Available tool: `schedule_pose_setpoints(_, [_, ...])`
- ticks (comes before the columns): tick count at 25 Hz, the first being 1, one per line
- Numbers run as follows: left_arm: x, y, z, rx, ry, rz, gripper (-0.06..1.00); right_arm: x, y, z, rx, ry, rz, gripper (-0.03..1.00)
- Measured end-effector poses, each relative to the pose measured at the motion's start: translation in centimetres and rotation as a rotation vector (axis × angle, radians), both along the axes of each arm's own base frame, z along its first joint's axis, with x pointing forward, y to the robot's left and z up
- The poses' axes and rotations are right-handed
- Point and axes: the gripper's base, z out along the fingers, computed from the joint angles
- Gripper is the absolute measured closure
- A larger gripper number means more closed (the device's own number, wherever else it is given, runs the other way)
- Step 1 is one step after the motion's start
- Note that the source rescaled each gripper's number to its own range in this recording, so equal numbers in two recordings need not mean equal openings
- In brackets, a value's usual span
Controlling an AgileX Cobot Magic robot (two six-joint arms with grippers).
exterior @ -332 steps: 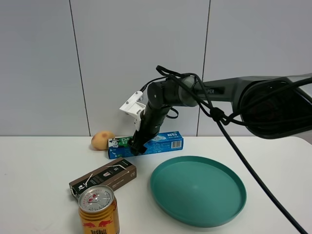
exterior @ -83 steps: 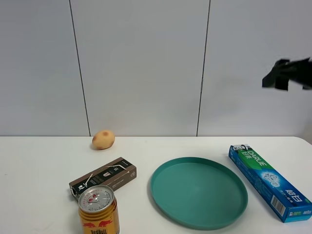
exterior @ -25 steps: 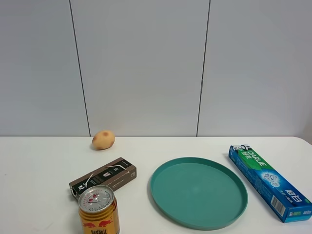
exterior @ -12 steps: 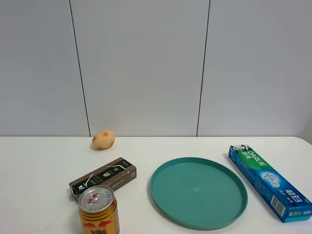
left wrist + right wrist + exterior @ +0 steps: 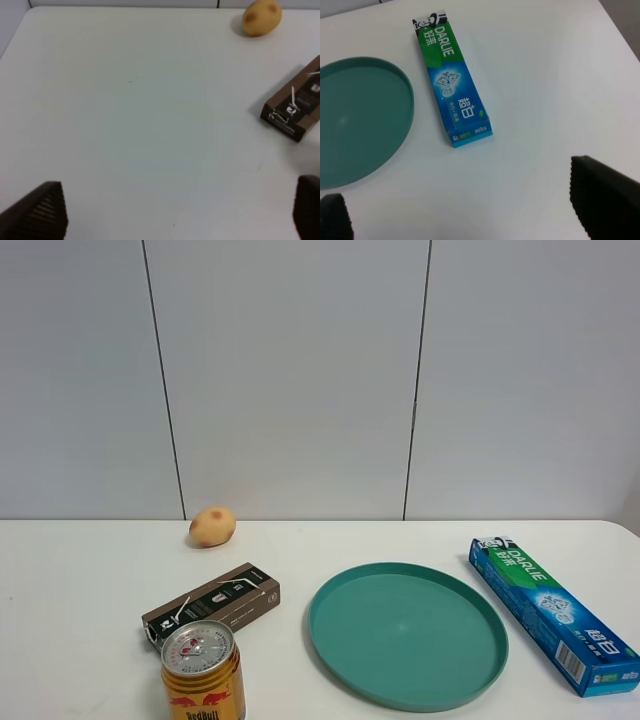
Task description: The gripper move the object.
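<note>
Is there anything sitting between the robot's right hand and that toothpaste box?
Nothing visible. In the right wrist view the toothpaste box lies flat on bare table, with open table between it and the right hand. The plate sits beside the box, not in the way.

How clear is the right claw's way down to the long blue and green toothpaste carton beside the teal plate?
Probably clear. The long blue and green toothpaste carton lies flat on the white table, apart from the round teal plate, with nothing on it. The right claw hangs open back from it, fingertips wide apart.
</note>
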Motion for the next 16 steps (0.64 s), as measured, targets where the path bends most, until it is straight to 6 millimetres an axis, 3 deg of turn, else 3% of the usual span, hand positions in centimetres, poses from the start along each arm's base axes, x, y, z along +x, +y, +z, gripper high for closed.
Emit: schedule_pose_setpoints(16, [0.0,0.0,0.0,0.0,0.0,0.0,-0.06,0.0,0.0,0.0,0.0,0.0,0.0,0.08])
